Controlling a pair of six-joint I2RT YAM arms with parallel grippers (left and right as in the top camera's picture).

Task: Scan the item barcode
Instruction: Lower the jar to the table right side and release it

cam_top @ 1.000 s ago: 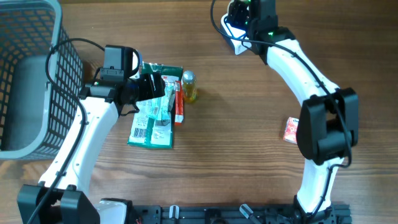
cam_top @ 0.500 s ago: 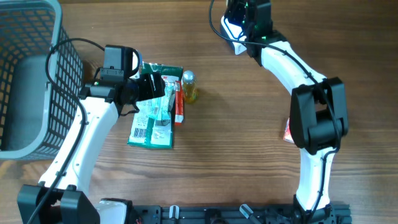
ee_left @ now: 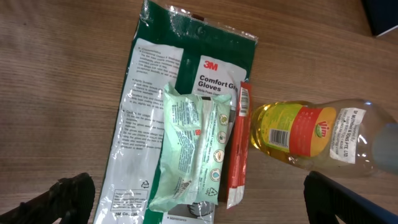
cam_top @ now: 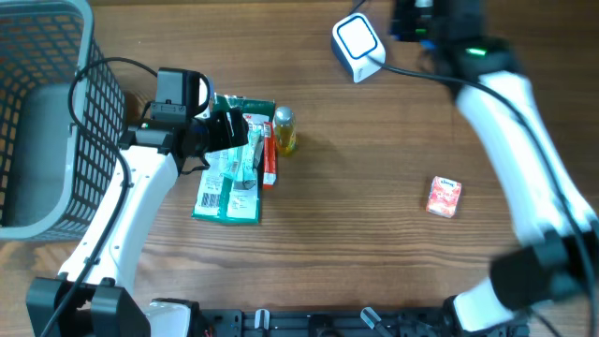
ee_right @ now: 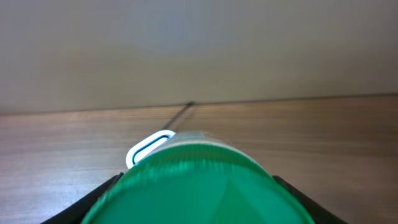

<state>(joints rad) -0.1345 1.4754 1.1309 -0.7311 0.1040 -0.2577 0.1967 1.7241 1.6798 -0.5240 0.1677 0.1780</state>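
One green round-topped item (ee_right: 196, 180), judged light, stiff and slippery and best gripped across its sides, sits clamped in the partly spread right jaws near the white scanner (cam_top: 357, 42); left jaws gape empty above the packets (ee_left: 186, 149) on the worktop (cam_top: 374, 187).

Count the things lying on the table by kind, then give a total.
Packs: 4 (gloves, wipes, red stick, pink pack)
Bottle: 1
Scanner: 1
Basket: 1
Total: 7
Not counted: the green item held in the right end effector.
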